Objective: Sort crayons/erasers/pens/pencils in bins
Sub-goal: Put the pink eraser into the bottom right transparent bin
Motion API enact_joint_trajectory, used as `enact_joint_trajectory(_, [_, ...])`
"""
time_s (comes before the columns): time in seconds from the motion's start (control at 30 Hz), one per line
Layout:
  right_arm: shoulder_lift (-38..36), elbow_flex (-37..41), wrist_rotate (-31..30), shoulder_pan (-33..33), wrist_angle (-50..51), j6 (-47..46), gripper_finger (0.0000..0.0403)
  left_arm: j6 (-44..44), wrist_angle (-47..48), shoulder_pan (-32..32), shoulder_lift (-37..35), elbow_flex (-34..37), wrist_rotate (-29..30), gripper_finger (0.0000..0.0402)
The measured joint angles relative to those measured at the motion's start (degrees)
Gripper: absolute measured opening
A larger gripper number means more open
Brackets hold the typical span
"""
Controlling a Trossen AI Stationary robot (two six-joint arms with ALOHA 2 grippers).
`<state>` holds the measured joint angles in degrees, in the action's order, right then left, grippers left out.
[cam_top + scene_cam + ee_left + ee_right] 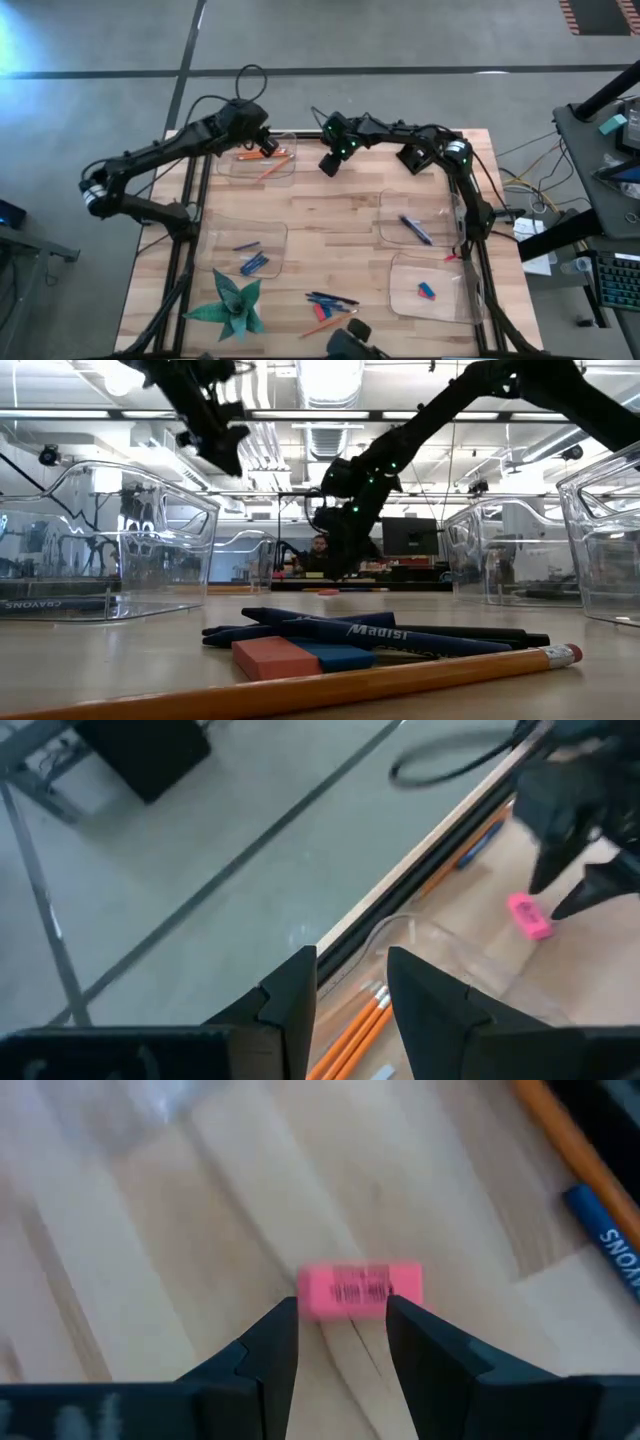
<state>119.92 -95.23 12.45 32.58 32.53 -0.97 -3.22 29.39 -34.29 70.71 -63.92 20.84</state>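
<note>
Four clear bins are set on the wooden table (340, 215). The far-left bin (258, 165) holds orange pencils (272, 164), and the left gripper (268, 143) is seen hovering over its far edge with its fingers (290, 1005) apart and nothing between them; in the left wrist view the pencils (352, 1032) are seen lying below those fingers inside the bin's rounded rim. The right gripper (328, 164) is held over bare table near the far edge, between the far-left bin and the right-hand bins. In the right wrist view its fingers (270, 1348) are spread, and a pink eraser (360, 1289) is seen lying on the wood just beyond their tips; whether it is touched by them cannot be told. The near-left bin (245, 245) holds blue crayons (253, 263). The right middle bin (415, 217) holds dark pens (416, 229), and the near-right bin (430, 285) holds a blue eraser (427, 291). At the table's near edge a loose cluster is left unsorted: pens (332, 299), a red eraser (320, 311) and a pencil (322, 326). A green leafy plant (232, 302) is placed at the near-left corner.
</note>
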Motion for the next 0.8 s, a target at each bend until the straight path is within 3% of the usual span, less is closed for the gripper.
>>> enact_joint_trajectory(0.23, [-0.55, -3.24, 2.81, -0.02, 5.95, 39.12, 0.0144, 0.09, 0.13, 2.89, -4.49, 0.98, -0.11, 0.0111])
enact_joint_trajectory(0.3, [-0.31, -3.79, 2.90, -0.17, 6.12, 46.64, 0.0144, 0.11, -0.03, 3.49, -4.82, 1.04, -0.11, 0.0112])
enact_joint_trajectory(0.57, [1.79, -5.12, 4.55, -0.17, 5.40, 55.51, 0.0144, 4.44, 0.06, 4.58, -4.40, 1.26, -0.14, 0.0112])
enact_joint_trajectory(0.8, [4.55, -7.39, 4.35, -0.28, 5.34, 57.33, 0.0144, 4.41, 0.06, 5.12, -4.10, 1.31, -0.13, 0.0112])
